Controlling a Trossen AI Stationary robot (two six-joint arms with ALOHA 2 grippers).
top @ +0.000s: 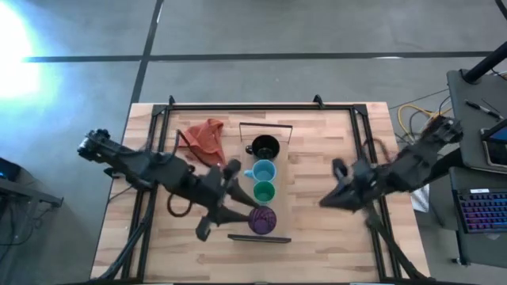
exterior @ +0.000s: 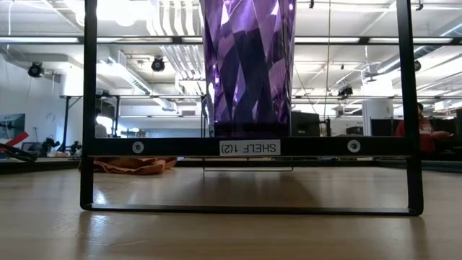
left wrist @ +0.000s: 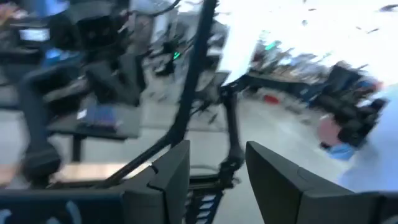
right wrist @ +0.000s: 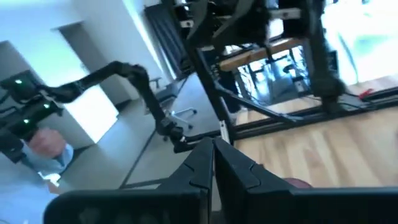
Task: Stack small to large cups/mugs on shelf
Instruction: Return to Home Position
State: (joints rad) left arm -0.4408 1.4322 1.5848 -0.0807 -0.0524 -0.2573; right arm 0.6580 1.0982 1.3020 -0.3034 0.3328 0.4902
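The shelf (top: 279, 162) lies on the table, running from far to near. On it four cups stand in a row on their bases: black (top: 264, 146), light blue with a handle (top: 264, 170), green (top: 264, 191) and purple (top: 262, 219), which is nearest. In the low view the purple cup (exterior: 249, 68) stands just behind the shelf's near rail (exterior: 180, 146). My left gripper (top: 240, 204) is open and empty just left of the green and purple cups; nothing is between its fingers in the left wrist view (left wrist: 217, 180). My right gripper (top: 326, 199) is shut and empty, right of the shelf.
An orange cloth (top: 204, 138) lies left of the shelf's far end and also shows in the low view (exterior: 133, 165). Dark metal frame rails (top: 238, 107) run along the table's far and side edges. A laptop (top: 482, 214) stands off the table's right side.
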